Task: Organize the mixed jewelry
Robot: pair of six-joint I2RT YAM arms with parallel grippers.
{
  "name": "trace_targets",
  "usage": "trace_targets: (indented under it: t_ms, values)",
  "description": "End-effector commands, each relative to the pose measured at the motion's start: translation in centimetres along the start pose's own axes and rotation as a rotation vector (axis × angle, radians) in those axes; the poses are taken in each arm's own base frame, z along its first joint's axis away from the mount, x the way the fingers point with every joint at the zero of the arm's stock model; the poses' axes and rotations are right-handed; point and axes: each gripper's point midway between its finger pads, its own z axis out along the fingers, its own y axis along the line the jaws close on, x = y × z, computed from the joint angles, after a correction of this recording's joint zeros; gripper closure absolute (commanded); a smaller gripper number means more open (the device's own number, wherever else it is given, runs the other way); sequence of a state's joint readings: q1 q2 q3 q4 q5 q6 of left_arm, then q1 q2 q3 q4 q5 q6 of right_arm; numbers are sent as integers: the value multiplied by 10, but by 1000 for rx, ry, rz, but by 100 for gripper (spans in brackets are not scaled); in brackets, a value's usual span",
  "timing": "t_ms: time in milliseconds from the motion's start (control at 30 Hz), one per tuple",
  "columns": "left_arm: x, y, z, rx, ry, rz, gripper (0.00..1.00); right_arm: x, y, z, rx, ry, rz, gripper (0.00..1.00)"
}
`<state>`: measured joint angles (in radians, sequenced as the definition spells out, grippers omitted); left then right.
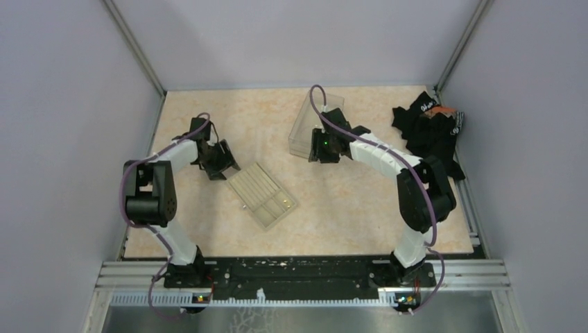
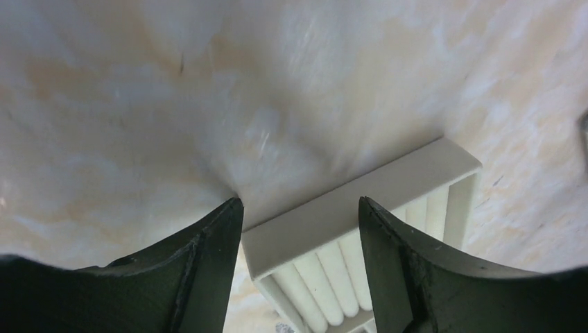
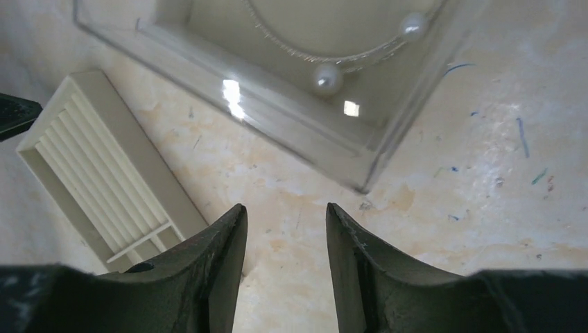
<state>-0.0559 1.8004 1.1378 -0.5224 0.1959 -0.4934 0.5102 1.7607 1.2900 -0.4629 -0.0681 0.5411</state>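
Nearest the arms' bases, the beige tray [image 1: 263, 196] lies slantwise on the table [image 1: 347, 208]. A few pale specks [image 1: 283, 203] sit in its small end cells. Only the top view shows them. The left pincer [image 2: 299, 202] is spread, empty, straddling the tray's ribbed end. Farther out, the right pincer [image 3: 286, 208] is also released and empty, pointing at the clear box [image 3: 298, 132]. The thin silvery loop [image 3: 291, 47] lies straight ahead inside, beyond the near wall, its arc crosswise to the fingers, with two pearly beads [image 3: 326, 80] on it. The right arm is nearer by far. Only its wrist view shows the loop.
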Motion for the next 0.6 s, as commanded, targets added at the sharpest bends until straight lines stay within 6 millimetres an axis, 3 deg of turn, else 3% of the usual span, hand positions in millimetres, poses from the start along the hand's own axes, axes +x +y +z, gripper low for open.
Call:
trace_targets:
  t_ms: [0,100,200,367,467,567]
  values:
    - [51,22,-7,-31,108,-23,31,15,35,-33,-80,-23,-123,54]
    - [80,25,-20,-10,148,-45,31,42,28,-41,-72,21,-104,53]
    - [114,25,-32,-7,209,-56,31,64,8,-50,-20,52,-65,53]
    - [171,4,-44,28,338,-8,31,89,-12,-72,28,88,-38,53]
    - [188,-9,-48,50,385,31,31,106,-20,-83,38,128,0,51]
    - [187,-14,-51,53,397,75,30,123,-21,-91,11,154,69,44]
